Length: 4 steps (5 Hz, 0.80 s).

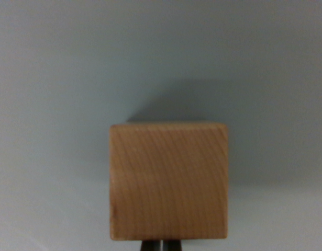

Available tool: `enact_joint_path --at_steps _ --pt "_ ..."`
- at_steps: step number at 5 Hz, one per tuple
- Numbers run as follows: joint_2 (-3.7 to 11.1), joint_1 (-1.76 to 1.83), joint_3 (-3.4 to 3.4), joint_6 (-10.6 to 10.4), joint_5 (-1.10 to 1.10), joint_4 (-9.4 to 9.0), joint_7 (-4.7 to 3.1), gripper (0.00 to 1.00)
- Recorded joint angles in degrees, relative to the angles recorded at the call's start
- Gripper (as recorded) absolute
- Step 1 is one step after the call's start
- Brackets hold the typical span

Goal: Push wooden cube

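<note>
Fingers (nearly closed) just beside wooden cube

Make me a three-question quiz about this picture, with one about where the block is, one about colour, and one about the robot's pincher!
1. Where does the light brown square wooden cube sit in the wrist view?
A. Lower middle
B. Top left corner
C. Far right edge

2. What colour is the plain smooth surface around it?
A. Bright red
B. Pale grey-blue
C. Black

3. How do the dark gripper fingertips stand at the bottom edge?
A. Spread wide around the cube
B. Close together just below the cube
C. Holding a ball

Answers: 1 A, the cube fills the lower centre. 2 B, everything around it is pale grey-blue. 3 B, two dark tips peek out side by side with only a thin gap.
</note>
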Motion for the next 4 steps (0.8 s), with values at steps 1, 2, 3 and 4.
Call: enact_joint_path --at_steps 1,2,3,4 --pt "1.26 -0.02 -0.06 0.7 -0.04 1.95 -0.07 1.0" --pt "1.26 -0.02 -0.06 0.7 -0.04 1.95 -0.07 1.0" --pt "2.28 -0.04 -0.1 1.3 -0.07 3.53 -0.13 1.0" --pt "2.28 -0.04 -0.1 1.3 -0.07 3.53 -0.13 1.0"
